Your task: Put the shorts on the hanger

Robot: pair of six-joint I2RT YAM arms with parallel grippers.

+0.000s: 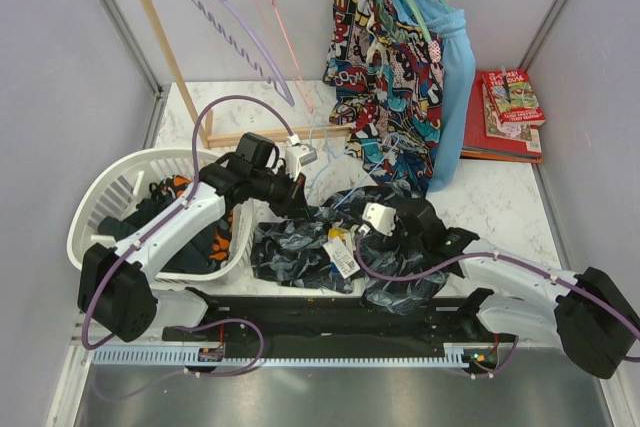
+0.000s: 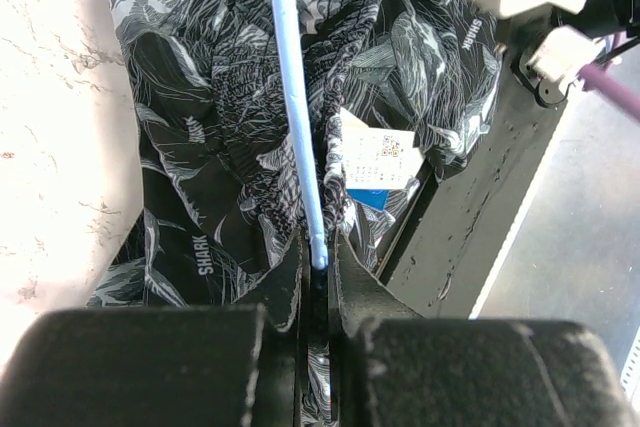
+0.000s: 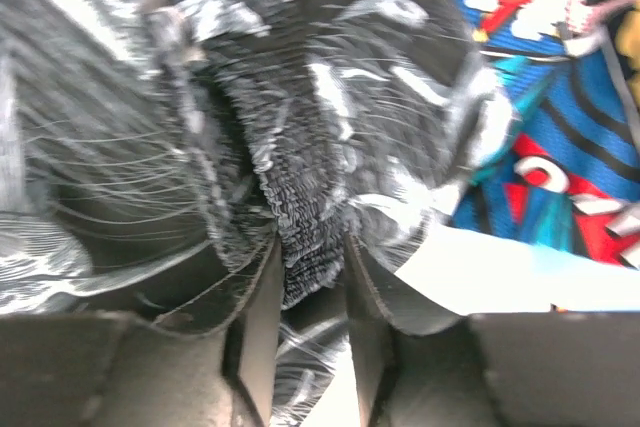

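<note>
Navy leaf-print shorts (image 1: 320, 242) should sag limply; my right gripper (image 3: 310, 287) is closing on their gathered waistband (image 3: 305, 217). My left gripper (image 2: 318, 272) clamps the thin pale-blue wire hanger (image 2: 293, 97).

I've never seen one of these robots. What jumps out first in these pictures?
Dark leaf-print shorts sprawl mid-table. The left gripper pinches a pale blue wire hanger over them, and the right gripper is closing on their gathered waistband. Behind, a loud comic-print garment hangs on the rack.
</note>
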